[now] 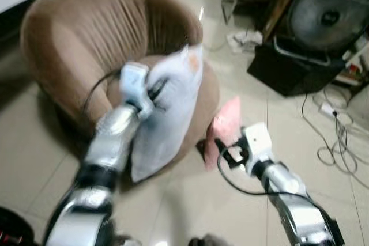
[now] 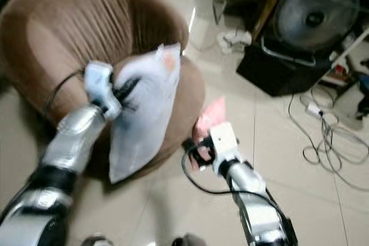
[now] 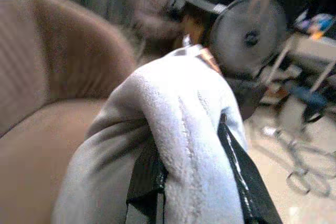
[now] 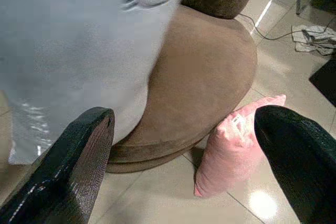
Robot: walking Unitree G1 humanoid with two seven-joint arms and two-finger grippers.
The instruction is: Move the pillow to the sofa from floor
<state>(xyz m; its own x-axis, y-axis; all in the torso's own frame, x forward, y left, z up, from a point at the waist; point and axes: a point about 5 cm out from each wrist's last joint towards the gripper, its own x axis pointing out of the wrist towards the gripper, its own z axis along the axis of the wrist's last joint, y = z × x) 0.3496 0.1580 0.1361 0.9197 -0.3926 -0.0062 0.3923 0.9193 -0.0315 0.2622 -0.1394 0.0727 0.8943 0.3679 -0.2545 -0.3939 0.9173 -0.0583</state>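
Pillow [image 1: 167,113]: white, held in the air over the front of the seat, hanging down past its edge.
Left gripper [image 1: 154,91]: fingers [image 3: 242,166] pinched onto a fold of the pillow.
Sofa [image 1: 75,44]: round, brown, directly behind the pillow.
Right gripper [image 1: 226,149]: fingers spread apart, holding nothing, raised in front of the sofa.
Pink cushion [image 4: 236,148]: on the tiled floor [image 1: 242,205], leaning against the sofa base.

Head downward; wrists near sofa [image 4: 210,72]

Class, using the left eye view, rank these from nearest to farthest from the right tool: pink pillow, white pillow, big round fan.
1. pink pillow, on the floor just ahead of the right tool.
2. white pillow, to its left, over the sofa's seat edge.
3. fan, far right corner.
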